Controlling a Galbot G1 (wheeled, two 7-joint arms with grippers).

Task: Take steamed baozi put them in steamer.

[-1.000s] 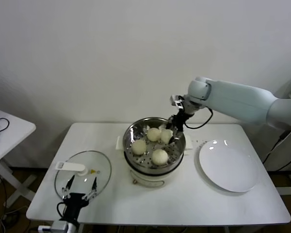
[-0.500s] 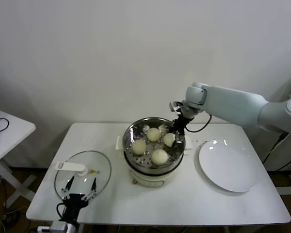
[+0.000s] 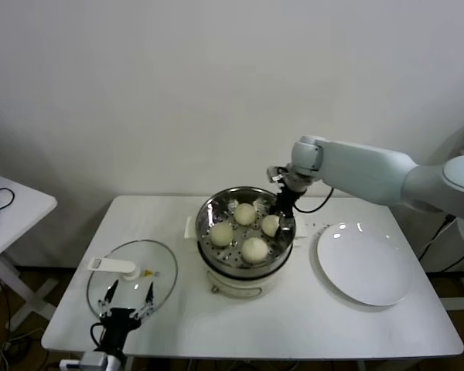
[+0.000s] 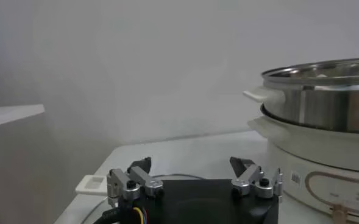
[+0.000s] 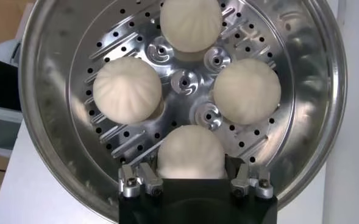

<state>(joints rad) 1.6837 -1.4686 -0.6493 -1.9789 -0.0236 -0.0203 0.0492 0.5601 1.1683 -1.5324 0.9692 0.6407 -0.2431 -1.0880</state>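
Inside the steamer (image 3: 247, 224) at its 3 o'clock rim, the right claw (image 5: 194, 178) gripped the fourth steamed baozi (image 5: 191, 152) directly between its fingers, bun low over the perforated floor; I judged release comes next. The other three filled 12, 6 and 9 o'clock; the left claw (image 3: 126, 300) hung open over the bench (image 3: 294, 325).

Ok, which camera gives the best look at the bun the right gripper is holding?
The right wrist view: the bun sits between the right gripper fingers, on the steamer floor beside three others. The head view shows it small, partly behind the gripper. The left wrist view shows only the steamer's outer wall.
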